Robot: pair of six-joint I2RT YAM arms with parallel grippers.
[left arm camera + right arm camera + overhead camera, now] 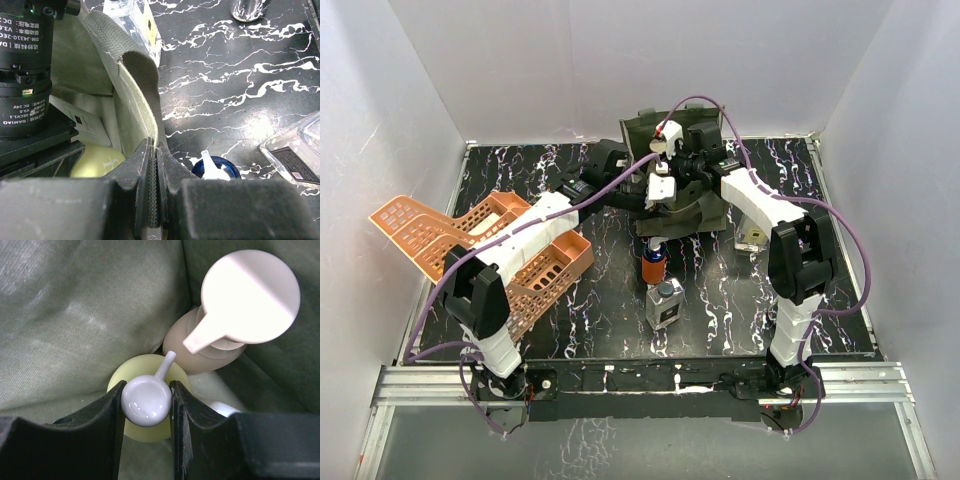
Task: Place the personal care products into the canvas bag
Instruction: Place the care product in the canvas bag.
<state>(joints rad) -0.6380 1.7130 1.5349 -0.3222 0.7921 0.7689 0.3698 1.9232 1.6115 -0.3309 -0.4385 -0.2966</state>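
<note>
Bag: canvas bag (682,215) is standing far-centre on the table (590,320), mouth up; I'm working both arms at it.
L claw: left gripper (153,150) is pinching the bag's near wall, jaws clamped flat on the fabric, propping the mouth open.
R claw: right gripper (147,386) is reaching down inside the bag, closed on the pump head.
Pump btl: yellow-green pump bottle (146,404) is standing upright directly under my R claw, long axis vertical. I'm judging it's seated on the bag floor.
Neighbour: tan bottle (220,347) is standing just beside it; can't tell if touching.
Next: I'm reckoning on letting go and lifting straight up, clear of the tan pump.
Outside: orange bottle w/ blue top (653,265) and square clear bottle (665,305) are waiting upright just in front of the bag, between my arms.
</note>
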